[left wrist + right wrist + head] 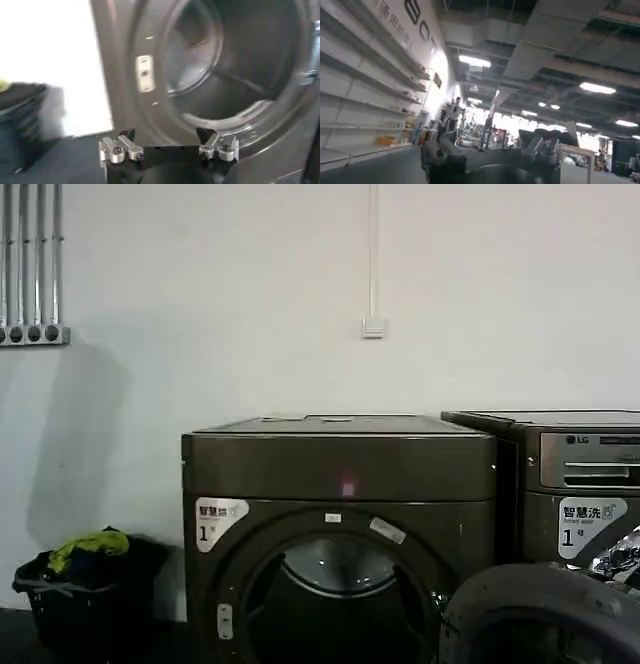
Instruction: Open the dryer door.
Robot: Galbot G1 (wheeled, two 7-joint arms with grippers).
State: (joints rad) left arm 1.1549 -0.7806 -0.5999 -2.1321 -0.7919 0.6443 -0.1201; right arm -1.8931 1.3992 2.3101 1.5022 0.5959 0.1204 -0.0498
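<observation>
Two grippers sit close in front of the dryer [340, 469]. In its wrist view the left gripper [166, 134] hangs low before the left half of the dryer's front, its jaws spread wide and holding nothing, facing the open drum [225, 65]. The right gripper [487, 150] has its jaws parted as well, with nothing between them; its wrist view looks away from the dryer, up at a hall ceiling and long shelves [365, 85].

Nearest in the head view, the dryer door [540, 614] stands swung out to the right of the dryer's mouth, a dark round shape low at the dryer's right front corner. Behind it the mouth is uncovered, and the pale inside of the drum [335, 569] shows through it. Above the mouth, a small pink light [347, 484] glows on the plain upper panel, and a white "1" sticker [215, 522] sits at the dryer's upper left.

Just right of the dryer stands an LG-marked machine [590, 484]. Left of the dryer, apart from it, a dark basket [80, 599] holds yellow-green cloth [90, 546]. Behind the dryer rises a white wall [250, 304].
</observation>
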